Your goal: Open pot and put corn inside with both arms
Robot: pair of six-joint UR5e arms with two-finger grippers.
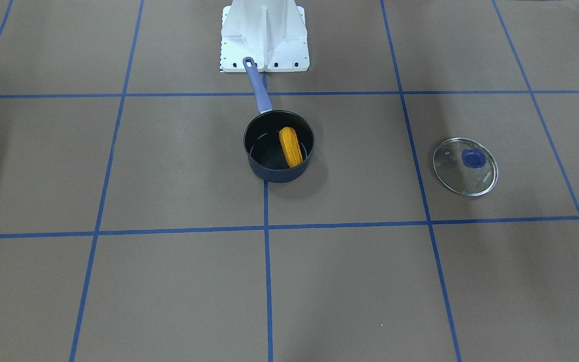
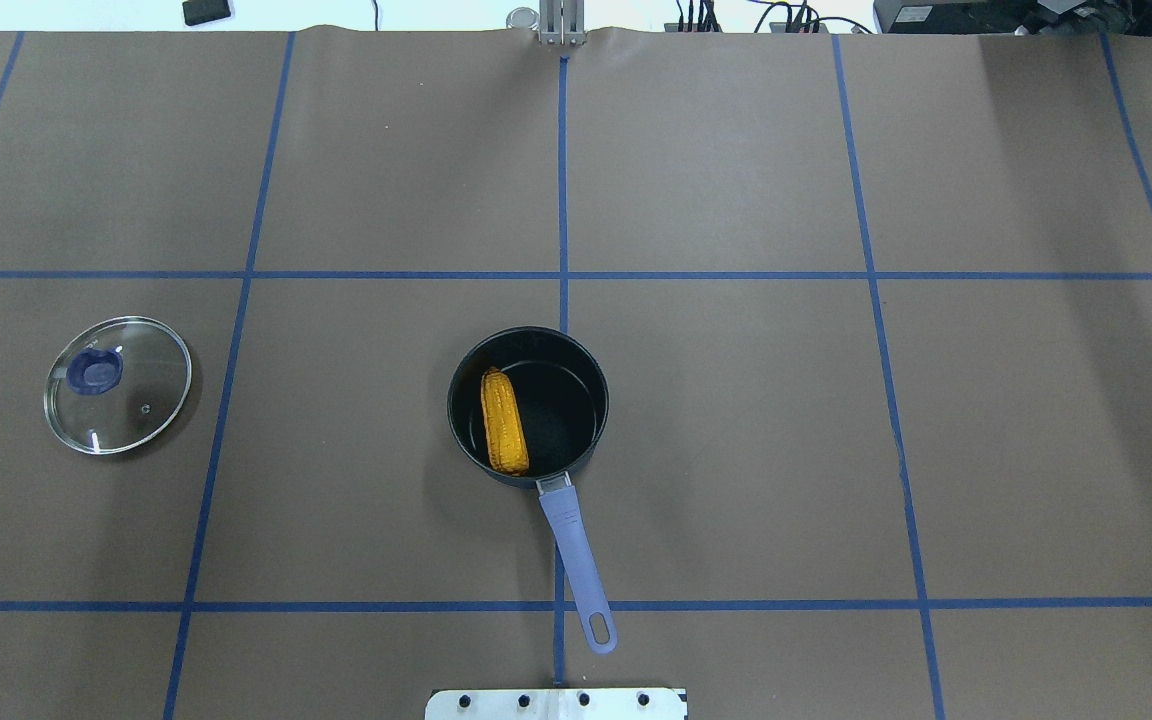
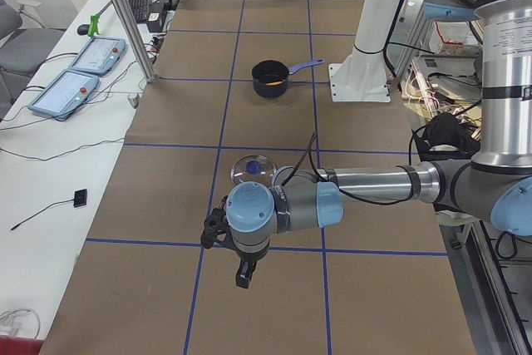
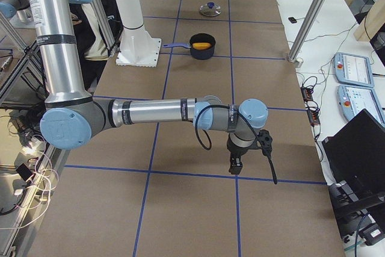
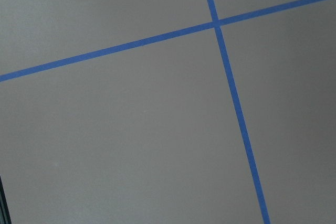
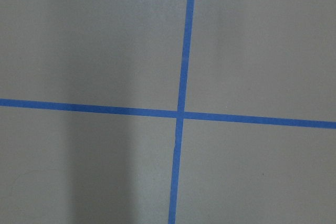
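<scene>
Closest to the robot's white base plate (image 2: 556, 703), the purple handle (image 2: 576, 560) of the saucepan (image 2: 566, 415) is seen, pointing back at the robot. The saucepan is set in the middle of the brown table (image 2: 736, 450), right on one of the blue tape lines (image 2: 563, 180). The corn cob (image 2: 503, 422) is found inside it. It lies flat on the dark bottom, close to the wall on the robot's left.

Farther out on the robot's left, the glass lid (image 2: 141, 400) is laid on the table with its blue knob (image 2: 96, 370) up, well apart from the saucepan.

Farthest out, the left arm (image 3: 366, 184) and the right arm (image 4: 156, 112) are stretched toward the two ends of the table. The left gripper (image 3: 243, 276) and the right gripper (image 4: 234, 165) are hung above bare table, pointing down. They are shown only from the side, but both are wide open. Nothing is seen hanging from them. Only table and tape are shown by the wrist cameras.

The job looks done: the saucepan is open and the corn cob is in it. So the step in hand is judged to be a quiet rest. It is done well if both arms are held high and far from the middle. No swing should be made over the saucepan. The long handle should not be bumped, or the saucepan could be turned and the corn cob rolled.
</scene>
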